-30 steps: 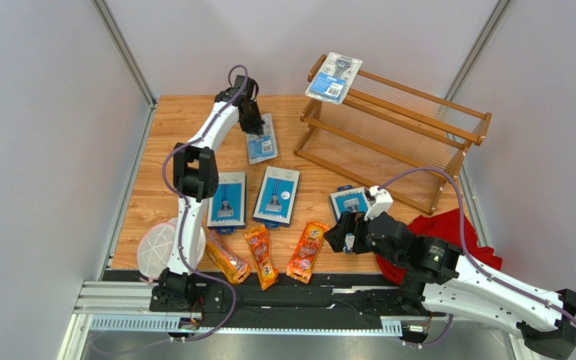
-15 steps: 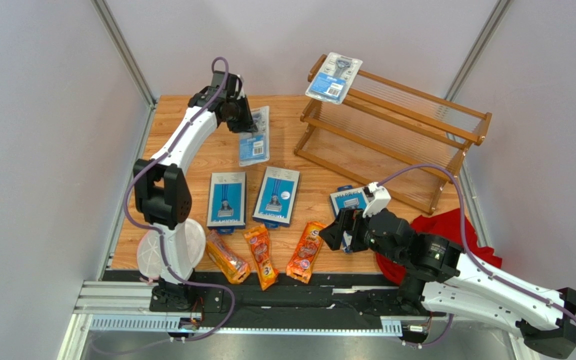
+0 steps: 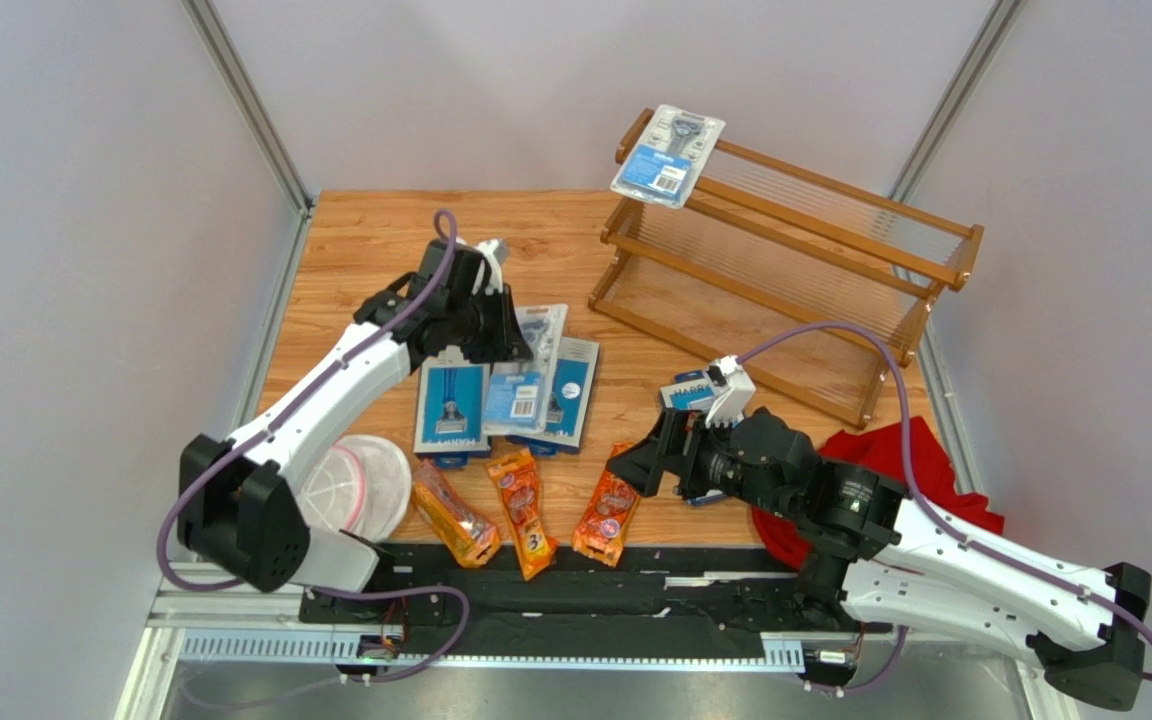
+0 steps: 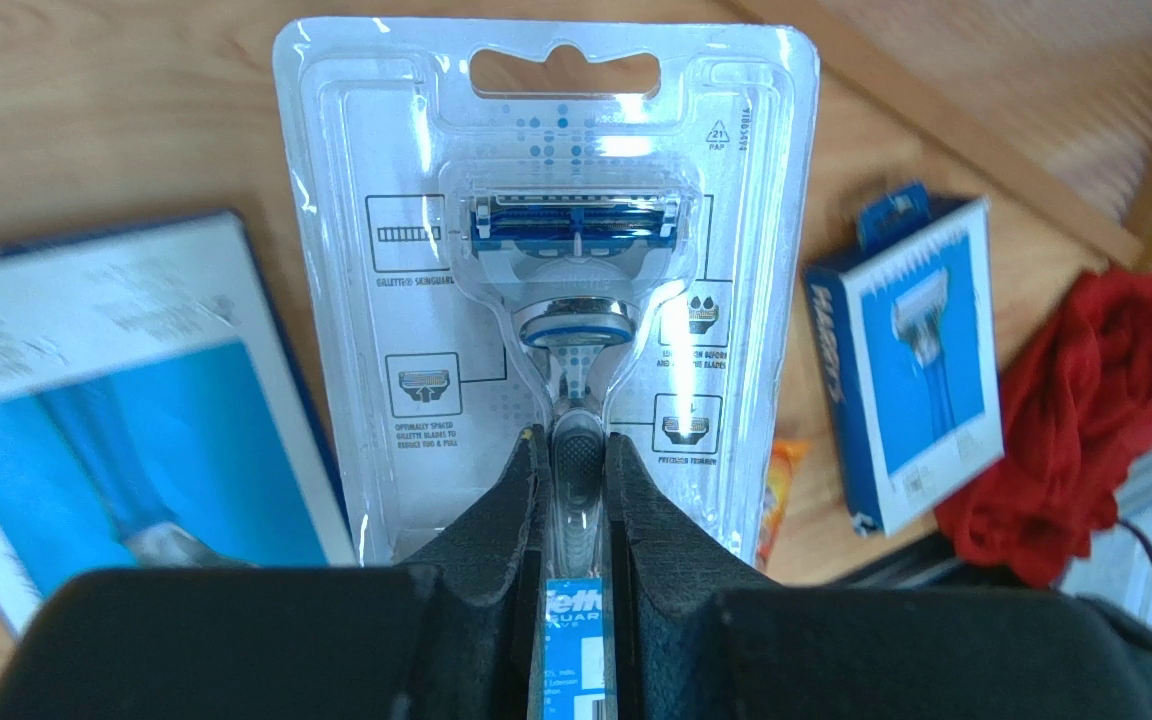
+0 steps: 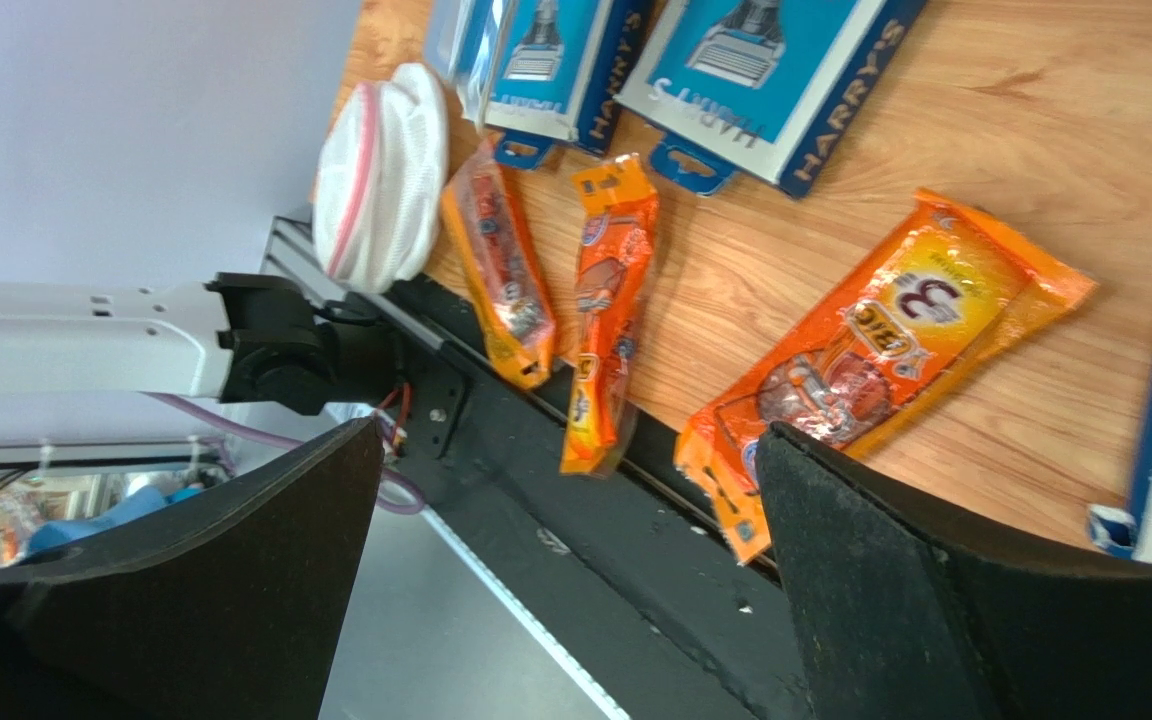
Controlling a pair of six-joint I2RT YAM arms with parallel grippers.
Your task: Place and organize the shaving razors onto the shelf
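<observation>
One wooden desk (image 3: 372,240) carries everything. At its far right stands the brown wooden two-tier slatted shelf (image 3: 793,240). A crumpled red cloth (image 3: 898,450) lies near right, beside the right arm.

Mid-desk lie two flat blue razor boxes (image 3: 452,398). A smaller blue box (image 4: 920,360) sits right of them. Three long orange plastic bags (image 3: 521,513) line the near edge, with a white mesh pouch (image 3: 357,480) at their left.

A clear blister pack with a light-blue card (image 3: 668,153) rests on the shelf's top tier, at its left end. The left claw (image 4: 575,495) pinches a second blister-packed razor (image 4: 567,300) by its middle (at the handle), over the two boxes. The right claw (image 5: 567,443) is spread wide and empty, above the rightmost orange bag.
</observation>
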